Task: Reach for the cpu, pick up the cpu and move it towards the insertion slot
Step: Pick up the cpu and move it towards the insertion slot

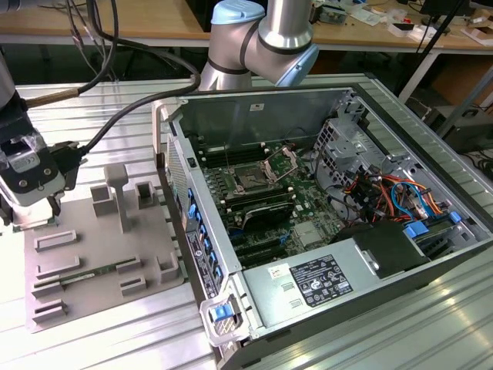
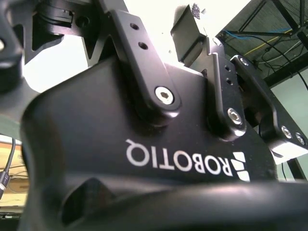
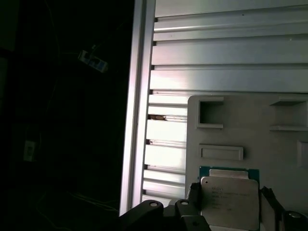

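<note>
Hovers low over the grey tray (image 1: 92, 254) at the exterior view's left, gripper (image 1: 32, 212) well apart from the insertion slot (image 1: 250, 179) inside the open computer case (image 1: 254, 116). Sits astride the cpu (image 3: 230, 202), held above the tray. Jaws pinch it. Risks tipping or dropping the thin chip if caught off-centre.

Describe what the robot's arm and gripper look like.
In the exterior view, the arm has silver tubes with pale blue joint caps, and thick black cables run to the gripper. The second wrist view shows its matte black body, white lettering and silver bolts.
</note>
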Tool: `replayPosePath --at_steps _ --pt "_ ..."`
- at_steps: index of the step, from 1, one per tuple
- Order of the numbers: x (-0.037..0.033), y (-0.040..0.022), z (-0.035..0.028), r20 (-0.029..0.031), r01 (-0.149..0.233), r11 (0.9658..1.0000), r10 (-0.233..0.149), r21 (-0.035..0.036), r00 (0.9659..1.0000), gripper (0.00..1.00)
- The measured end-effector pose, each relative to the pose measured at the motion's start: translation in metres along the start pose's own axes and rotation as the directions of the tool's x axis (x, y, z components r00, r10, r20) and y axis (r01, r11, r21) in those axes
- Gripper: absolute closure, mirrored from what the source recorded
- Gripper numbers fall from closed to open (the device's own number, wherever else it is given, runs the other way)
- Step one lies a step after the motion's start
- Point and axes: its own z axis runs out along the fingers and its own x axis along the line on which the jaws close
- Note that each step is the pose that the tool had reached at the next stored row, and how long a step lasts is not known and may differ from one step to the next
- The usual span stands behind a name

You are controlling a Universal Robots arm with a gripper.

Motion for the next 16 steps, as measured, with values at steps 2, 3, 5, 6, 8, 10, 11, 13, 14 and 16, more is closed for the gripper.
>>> replayPosePath --at_steps 2,3,5,6,8,10,11,13,14,16 --pt "0.0000 0.0001 -0.0013 0.0000 0.000 1.0000 0.000 0.0000 1.0000 0.45" --pt "0.0000 0.0001 -0.0018 0.0000 0.000 1.0000 0.000 0.0000 1.0000 0.45" --pt "0.0000 0.0002 -0.0029 -0.0001 0.000 1.0000 0.000 0.0000 1.0000 0.45" --pt "0.0000 0.0002 -0.0033 0.0000 0.000 1.0000 0.000 0.0000 1.0000 0.45" --pt "0.0000 0.0002 -0.0044 0.0000 0.000 1.0000 0.000 0.0000 1.0000 0.45" --pt "0.0000 0.0003 -0.0053 0.0001 0.000 1.0000 0.000 -0.0001 1.0000 0.45" --pt "0.0000 0.0003 -0.0058 0.0000 0.000 1.0000 0.000 0.0000 1.0000 0.45" --pt "0.0000 0.0003 -0.0066 0.0001 0.000 1.0000 0.000 0.0000 1.0000 0.45" --pt "0.0000 0.0004 -0.0073 0.0000 0.000 1.0000 0.000 0.0000 1.0000 0.45" --pt "0.0000 0.0004 -0.0080 0.0001 0.000 1.0000 0.000 0.0000 1.0000 0.45"
